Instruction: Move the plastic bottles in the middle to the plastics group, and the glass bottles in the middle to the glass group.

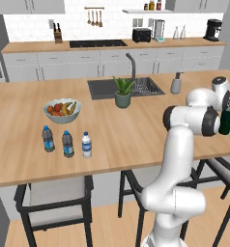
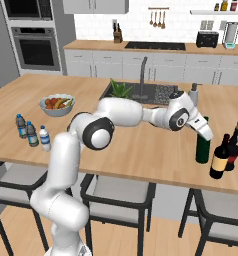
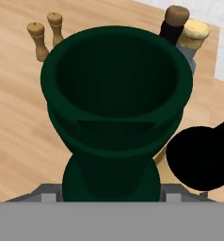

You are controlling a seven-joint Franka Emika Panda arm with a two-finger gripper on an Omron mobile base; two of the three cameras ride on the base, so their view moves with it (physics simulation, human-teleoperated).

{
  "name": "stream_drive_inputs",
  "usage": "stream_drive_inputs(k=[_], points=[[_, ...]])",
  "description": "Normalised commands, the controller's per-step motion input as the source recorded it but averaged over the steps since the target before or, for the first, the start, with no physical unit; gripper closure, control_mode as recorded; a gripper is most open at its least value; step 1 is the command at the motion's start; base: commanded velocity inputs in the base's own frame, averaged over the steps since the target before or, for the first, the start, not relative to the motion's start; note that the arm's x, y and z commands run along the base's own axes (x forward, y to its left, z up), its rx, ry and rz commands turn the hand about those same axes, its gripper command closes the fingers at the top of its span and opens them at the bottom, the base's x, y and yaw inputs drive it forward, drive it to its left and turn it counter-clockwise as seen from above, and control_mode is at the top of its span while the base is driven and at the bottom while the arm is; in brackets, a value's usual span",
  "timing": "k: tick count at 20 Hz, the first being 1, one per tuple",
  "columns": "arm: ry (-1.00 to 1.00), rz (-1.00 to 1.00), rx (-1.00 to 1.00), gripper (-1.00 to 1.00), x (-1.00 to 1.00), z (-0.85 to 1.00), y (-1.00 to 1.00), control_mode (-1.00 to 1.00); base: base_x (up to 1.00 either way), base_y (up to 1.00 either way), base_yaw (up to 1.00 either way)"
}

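Note:
At the island's right end stands the tall dark green wine bottle [image 2: 202, 147], with my gripper [image 2: 205, 131] shut on its neck; I cannot tell whether its base touches the counter. The bottle's open mouth [image 3: 116, 89] looms close in the hand view. Just right of it are the shorter brown bottle with a yellow label [image 2: 220, 158] and the dark reddish-brown glass bottle [image 2: 233, 145]. Far left, the pale blue-capped water bottle [image 1: 87, 145] stands beside two bright-blue-capped water bottles [image 1: 67, 144] [image 1: 48, 139].
A fruit bowl [image 1: 62, 110] sits behind the water bottles. A potted plant [image 1: 122, 92] and the sink [image 1: 103, 89] are mid-island. Two wooden shakers [image 3: 38, 41] stand beyond the green bottle. Stools line the island's near edge.

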Motion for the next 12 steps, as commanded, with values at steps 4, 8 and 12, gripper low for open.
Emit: stream_drive_inputs(k=[4, 8, 12], points=[[0.03, -0.09, 0.02, 1.0, 0.0, 0.0, 0.0, -1.0, 0.0, 0.0, 0.0], [0.01, -0.06, 0.03, 1.0, 0.0, 0.0, 0.0, -1.0, 0.0, 0.0, 0.0], [0.0, -0.09, 0.07, 1.0, 0.0, 0.0, -0.19, -1.0, 0.0, 0.0, 0.0]])
